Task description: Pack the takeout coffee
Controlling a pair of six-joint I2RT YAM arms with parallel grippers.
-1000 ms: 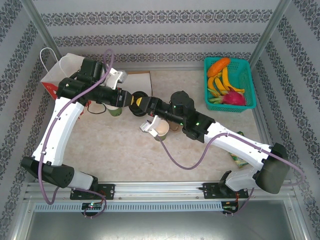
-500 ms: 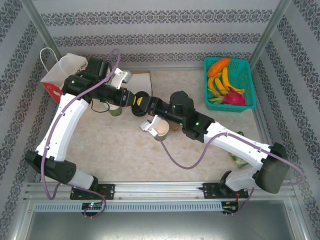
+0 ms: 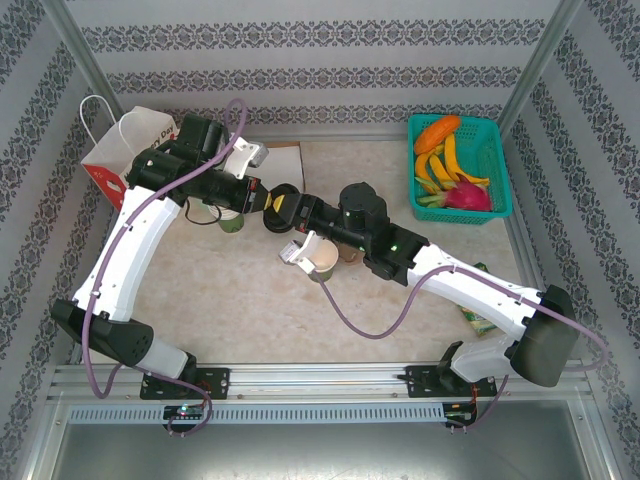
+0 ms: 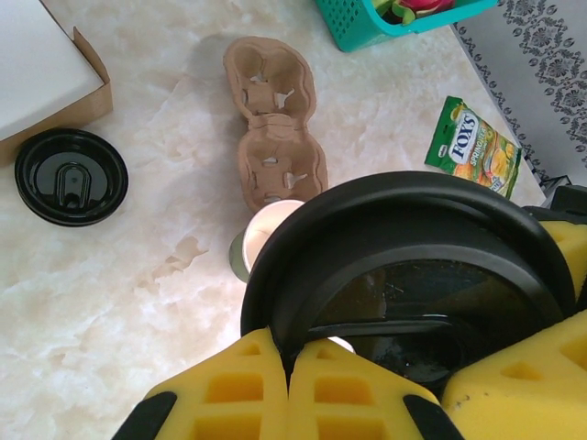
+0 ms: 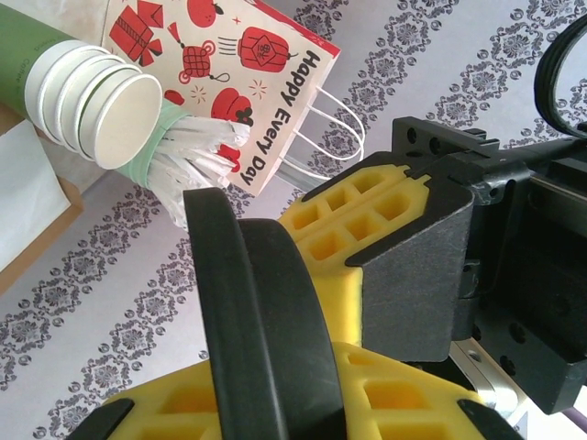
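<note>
Above the counter (image 4: 138, 302), left claw (image 4: 289, 376) and right claw (image 5: 275, 394) each pinch the apparently light, bendy black lid (image 4: 413, 238) by its rim.

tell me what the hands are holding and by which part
Left hand and right hand both pinch one black lid by its rim, at separate spots.

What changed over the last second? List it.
The left gripper closed on the lid, at its rim, and its arm swung slightly right. The right gripper kept its hold on the lid. The cup, bag and basket stayed put.
</note>
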